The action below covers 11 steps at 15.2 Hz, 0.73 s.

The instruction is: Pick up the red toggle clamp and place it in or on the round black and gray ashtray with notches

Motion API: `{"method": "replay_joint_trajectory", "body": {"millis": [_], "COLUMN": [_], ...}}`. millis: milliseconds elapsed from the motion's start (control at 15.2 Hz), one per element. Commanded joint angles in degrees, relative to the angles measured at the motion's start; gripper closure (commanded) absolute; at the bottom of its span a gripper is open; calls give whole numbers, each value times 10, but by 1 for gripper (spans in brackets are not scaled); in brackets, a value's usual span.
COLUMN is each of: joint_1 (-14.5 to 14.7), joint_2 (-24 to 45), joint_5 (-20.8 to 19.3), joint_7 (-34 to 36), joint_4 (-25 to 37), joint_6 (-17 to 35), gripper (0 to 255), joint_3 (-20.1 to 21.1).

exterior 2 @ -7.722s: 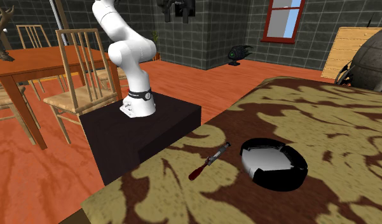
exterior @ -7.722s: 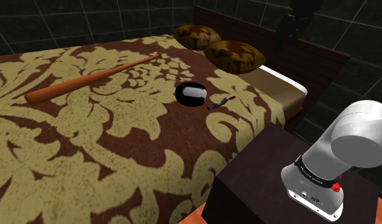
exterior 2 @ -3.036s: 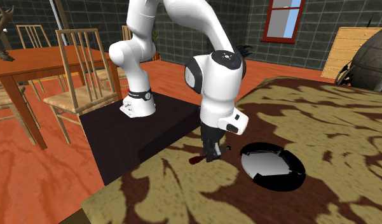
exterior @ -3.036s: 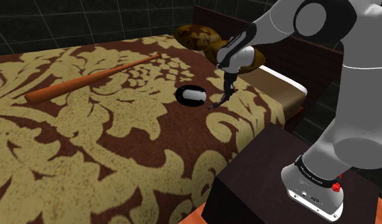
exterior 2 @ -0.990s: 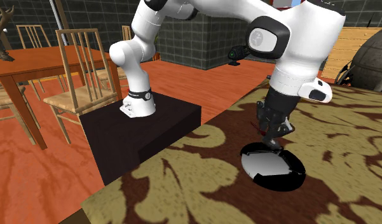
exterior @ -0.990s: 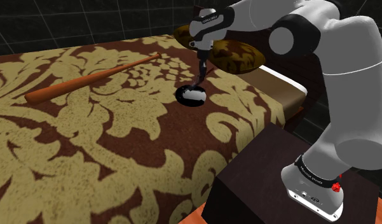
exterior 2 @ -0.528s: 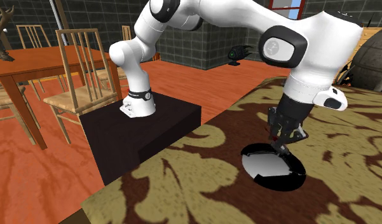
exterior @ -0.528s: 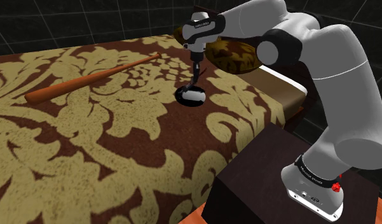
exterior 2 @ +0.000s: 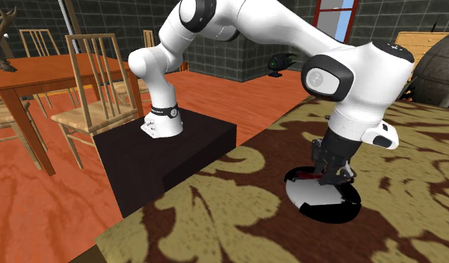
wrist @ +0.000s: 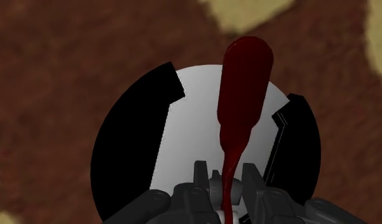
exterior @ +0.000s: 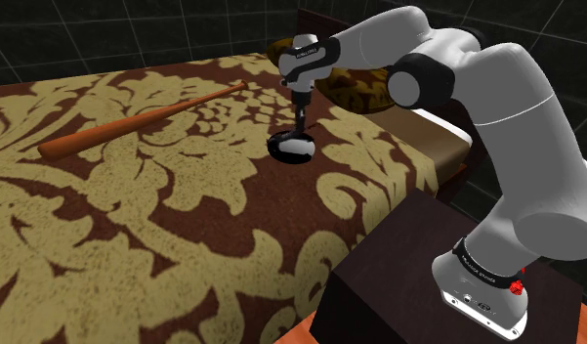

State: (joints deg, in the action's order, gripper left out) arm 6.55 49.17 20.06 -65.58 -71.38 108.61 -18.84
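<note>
One hand (wrist: 224, 170) clasps red toggle clamp (wrist: 245, 83) by its thin end | clamp over ashtray (wrist: 129, 143) (black rim, grey floor); bed (exterior: 184, 254) beneath

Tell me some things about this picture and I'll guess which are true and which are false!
1. The hand holds the red clamp over the ashtray. True.
2. The ashtray is square. False: it is round, with notches in its black rim.
3. A brown bat lies on the bed. True.
4. The bat touches the ashtray. False: they lie well apart on the bed.
</note>
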Motion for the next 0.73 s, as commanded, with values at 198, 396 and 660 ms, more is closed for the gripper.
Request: {"method": "replay_joint_trajectory", "body": {"millis": [198,396,660], "joint_1": [-1,-1,-1], "joint_2": [11,11,11], "joint_5": [3,3,3], "joint_7": [-2,-2,-2], "joint_4": [-1,-1,-1], "joint_6": [12,12,12], "gripper": [255,255,0], "joint_3": [2,2,2]}}
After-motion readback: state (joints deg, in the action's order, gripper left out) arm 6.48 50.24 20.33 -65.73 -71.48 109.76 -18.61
